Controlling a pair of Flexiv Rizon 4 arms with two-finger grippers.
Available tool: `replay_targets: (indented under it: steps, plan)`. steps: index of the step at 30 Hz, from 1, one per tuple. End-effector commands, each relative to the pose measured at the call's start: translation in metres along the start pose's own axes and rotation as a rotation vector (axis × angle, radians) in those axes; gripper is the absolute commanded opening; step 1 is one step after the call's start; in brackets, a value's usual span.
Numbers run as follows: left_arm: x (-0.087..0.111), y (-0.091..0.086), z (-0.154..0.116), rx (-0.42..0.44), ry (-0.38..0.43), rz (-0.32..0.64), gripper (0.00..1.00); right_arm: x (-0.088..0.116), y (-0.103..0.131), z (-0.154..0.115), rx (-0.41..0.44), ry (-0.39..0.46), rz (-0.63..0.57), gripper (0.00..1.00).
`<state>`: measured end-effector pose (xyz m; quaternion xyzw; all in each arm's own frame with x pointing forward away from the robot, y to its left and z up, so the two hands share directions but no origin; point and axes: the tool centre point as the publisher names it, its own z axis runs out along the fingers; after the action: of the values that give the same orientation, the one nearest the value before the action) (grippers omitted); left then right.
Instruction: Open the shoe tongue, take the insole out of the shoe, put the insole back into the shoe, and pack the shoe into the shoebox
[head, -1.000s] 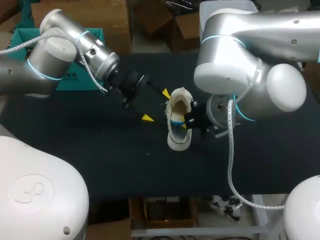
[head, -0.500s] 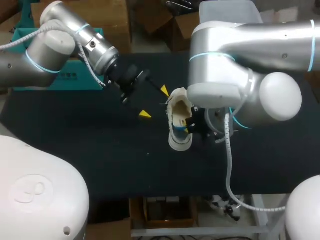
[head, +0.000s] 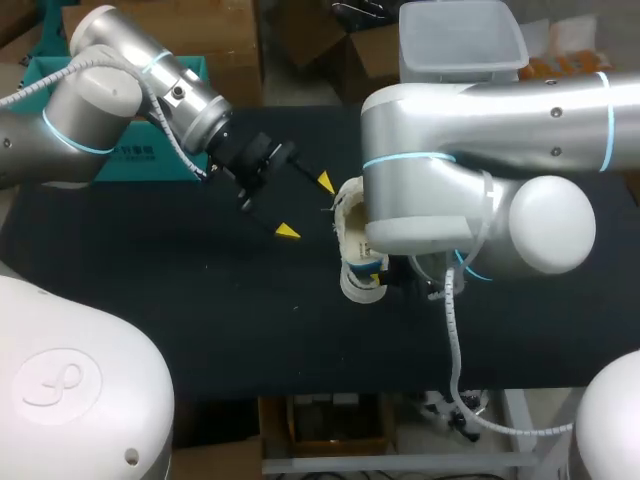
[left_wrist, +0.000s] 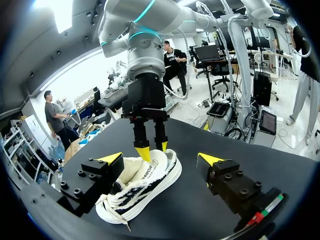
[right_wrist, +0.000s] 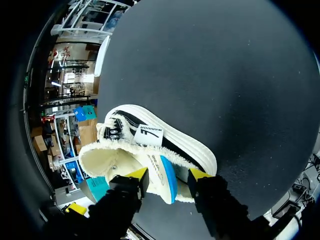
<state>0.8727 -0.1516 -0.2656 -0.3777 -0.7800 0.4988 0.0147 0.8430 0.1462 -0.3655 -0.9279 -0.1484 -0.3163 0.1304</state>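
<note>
Left gripper (head: 306, 207) spread wide beside shoe (left_wrist: 145, 182), holding nothing. Right gripper (right_wrist: 168, 176) down at the heel (blue-edged insole (right_wrist: 160, 167) rising there); grip impossible to tell.

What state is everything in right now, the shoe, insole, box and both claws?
shoe, upright on its sole, mouth wide open.
insole, heel end raised out of the shoe.
left claw, open, close to the shoe, holding nothing.
right claw, at the heel astride the insole; grip cannot be told.
teal box, shoe not in it.
</note>
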Motion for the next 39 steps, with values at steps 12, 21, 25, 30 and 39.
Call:
replay_targets:
  steps: [12,21,25,30,39]
  plan:
    - [0.007,-0.009,0.005,0.007,-0.011,-0.005,1.00,-0.002,-0.023,-0.041,-0.141,0.085,-0.042,0.00]
    - [0.016,-0.011,0.006,0.001,-0.015,-0.013,1.00,0.000,-0.015,-0.020,-0.020,0.138,-0.023,0.00]
    - [0.018,-0.010,0.003,-0.005,-0.016,-0.016,1.00,0.007,-0.015,-0.013,0.004,0.152,-0.032,0.00]
    - [0.019,-0.007,-0.003,-0.008,-0.020,-0.018,1.00,0.011,-0.012,-0.004,0.009,0.144,-0.029,0.00]
    - [0.016,-0.001,-0.009,-0.015,-0.030,-0.023,1.00,0.015,-0.004,0.016,0.030,0.117,-0.014,0.00]
